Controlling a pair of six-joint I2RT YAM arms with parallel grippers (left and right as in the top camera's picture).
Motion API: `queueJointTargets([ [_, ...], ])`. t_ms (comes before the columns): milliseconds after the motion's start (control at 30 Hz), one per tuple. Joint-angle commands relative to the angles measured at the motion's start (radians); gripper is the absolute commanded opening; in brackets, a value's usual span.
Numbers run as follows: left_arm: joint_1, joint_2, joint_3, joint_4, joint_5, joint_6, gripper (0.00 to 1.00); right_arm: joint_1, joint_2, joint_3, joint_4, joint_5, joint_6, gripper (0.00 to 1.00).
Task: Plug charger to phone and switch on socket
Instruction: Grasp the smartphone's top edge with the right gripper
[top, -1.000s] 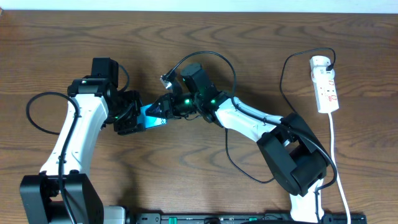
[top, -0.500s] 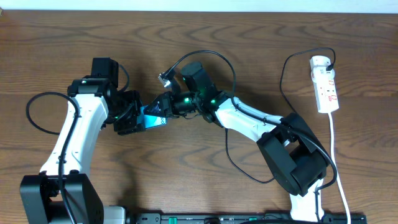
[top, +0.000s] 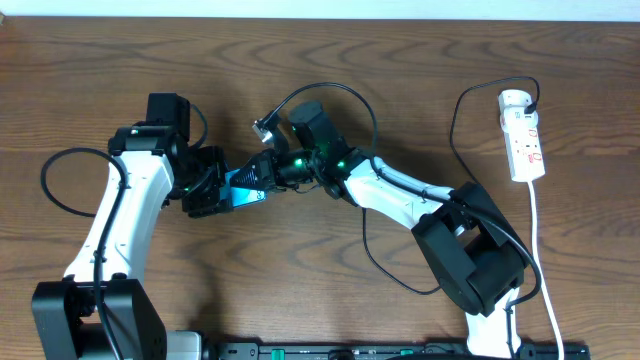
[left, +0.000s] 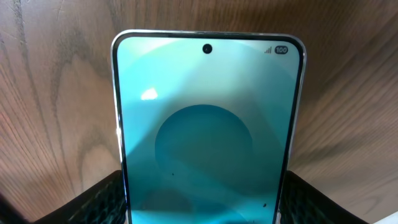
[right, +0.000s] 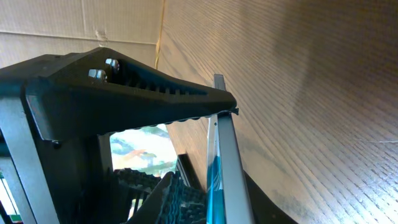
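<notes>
The phone (top: 243, 187), its blue screen lit, is held off the table by my left gripper (top: 222, 190), which is shut on its long edges; both fingers (left: 93, 202) press its sides (left: 208, 137). My right gripper (top: 262, 172) has reached the phone's free end. In the right wrist view the phone (right: 225, 168) shows edge-on, with one ridged finger (right: 177, 199) on the screen side and the other behind it, close but not clamped. A camera is fixed on my right wrist, and its black cable (top: 372, 120) loops back along my right arm.
The socket's white cord (top: 540, 260) runs down the right side to the front edge. The black charger cable (top: 368, 245) also sweeps under my right arm. A black cable loop (top: 48, 185) hangs beside my left arm. A black rail (top: 380, 350) lines the front edge.
My right gripper has crept left onto the phone's end and its jaws have narrowed. The left arm and the phone have stayed put.
</notes>
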Motion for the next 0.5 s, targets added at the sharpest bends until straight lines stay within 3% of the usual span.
queueJointTargets([
  [0,-0.002,0.000,0.002,0.001,-0.026,0.006,0.07,0.019,-0.008,0.009,-0.001,-0.025,0.001,0.24],
  [467,-0.002,0.000,0.002,0.002,-0.025,0.026,0.07,0.019,-0.008,0.009,-0.040,0.011,-0.033,0.14],
])
